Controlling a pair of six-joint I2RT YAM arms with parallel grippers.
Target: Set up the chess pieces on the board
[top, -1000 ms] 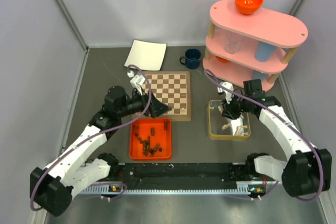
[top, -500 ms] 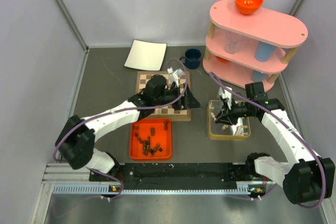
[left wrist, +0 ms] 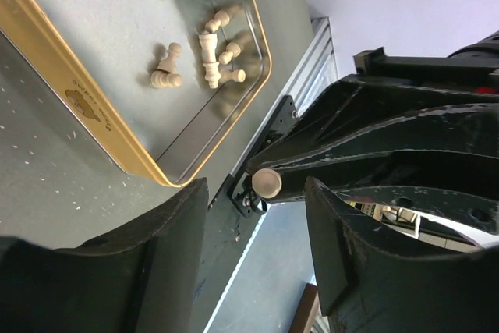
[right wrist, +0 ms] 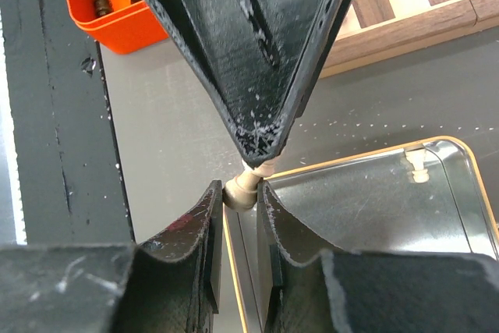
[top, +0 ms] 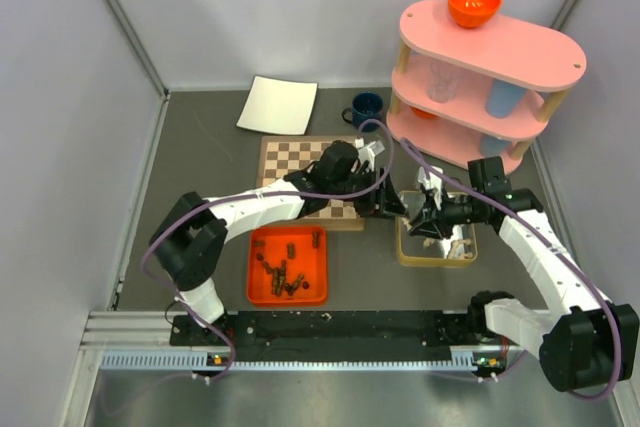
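Observation:
My right gripper [right wrist: 240, 200] is shut on a pale chess piece [right wrist: 238, 195], held over the left rim of the gold-rimmed tin tray [top: 437, 242]. My left gripper [top: 392, 205] has reached across the board [top: 285, 155] and faces my right gripper. Its jaws stand apart on either side of the piece's round base [left wrist: 267, 182]. In the right wrist view the left fingers [right wrist: 257, 52] come down to the piece's base. Several pale pieces [left wrist: 210, 60] lie in the tin tray. Dark pieces [top: 283, 269] lie in the orange tray [top: 255, 282]. I see no pieces on the uncovered squares.
A white sheet [top: 278, 105] and a blue cup [top: 366, 110] lie behind the board. A pink three-tier shelf [top: 480, 67] with an orange bowl [top: 474, 2] on top stands at the back right, close to the right arm.
The left arm swung right from over the board across to the tin tray, and its jaws narrowed. The right gripper turned slightly left, keeping hold of the pale piece.

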